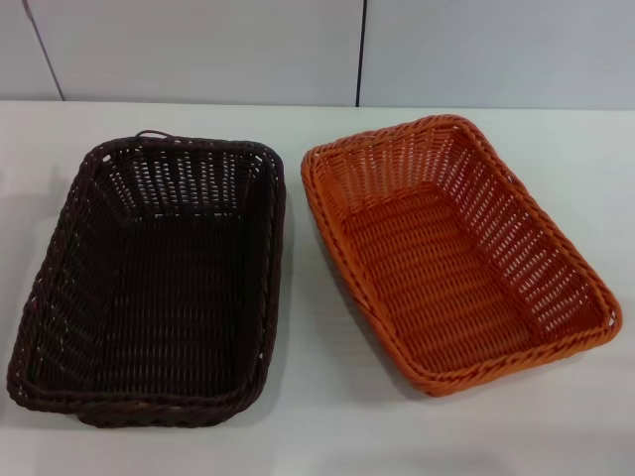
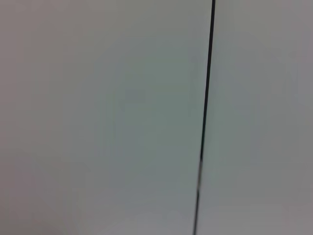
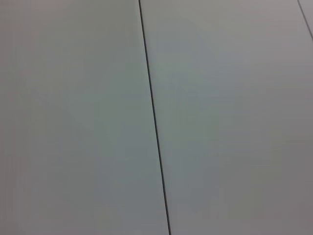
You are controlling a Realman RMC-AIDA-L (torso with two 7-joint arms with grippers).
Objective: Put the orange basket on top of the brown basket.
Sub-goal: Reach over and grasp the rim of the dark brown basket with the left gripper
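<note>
The orange basket (image 1: 456, 253) lies on the white table at the right of the head view, empty, its long side angled toward the near right. The brown basket (image 1: 154, 278) lies beside it on the left, also empty, with a narrow strip of table between their rims. Neither gripper shows in any view. Both wrist views show only a pale panelled surface crossed by a thin dark seam.
The white table (image 1: 317, 426) runs under both baskets, with bare surface in front of them and between them. A pale panelled wall (image 1: 198, 50) with dark vertical seams stands behind the table's far edge.
</note>
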